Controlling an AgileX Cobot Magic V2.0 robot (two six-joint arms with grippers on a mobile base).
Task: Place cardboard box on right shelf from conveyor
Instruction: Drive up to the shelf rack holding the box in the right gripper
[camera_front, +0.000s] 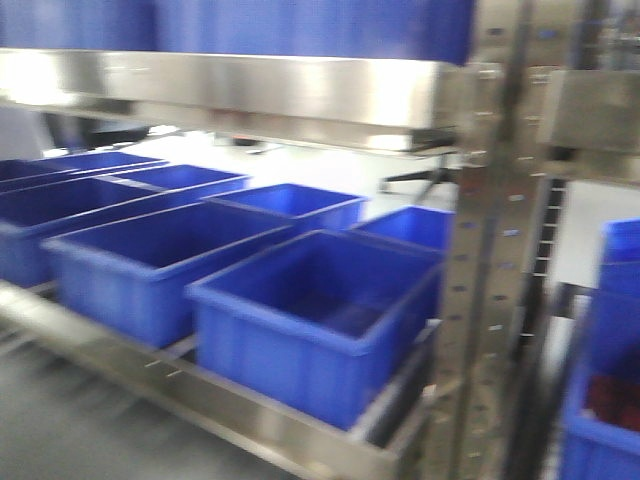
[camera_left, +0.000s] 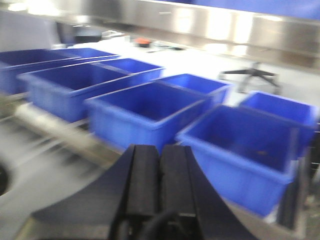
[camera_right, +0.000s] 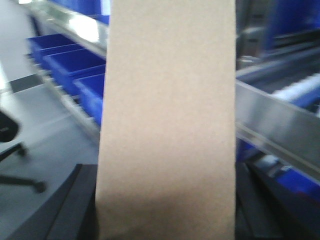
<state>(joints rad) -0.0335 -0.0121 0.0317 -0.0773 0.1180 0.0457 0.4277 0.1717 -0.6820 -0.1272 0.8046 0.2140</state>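
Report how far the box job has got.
Done: the cardboard box is picked up, clamped in the right gripper. In hand: it is held up near the right shelf, not on it. To do: set it on the shelf and release. The left gripper is shut and empty.

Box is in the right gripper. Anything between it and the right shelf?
Nothing visible. In the right wrist view the cardboard box sits in the right gripper, and the space toward the right shelf beside it looks open. The box hides much of the view, though.

Black, broad-fingered left hand (camera_left: 160, 152)
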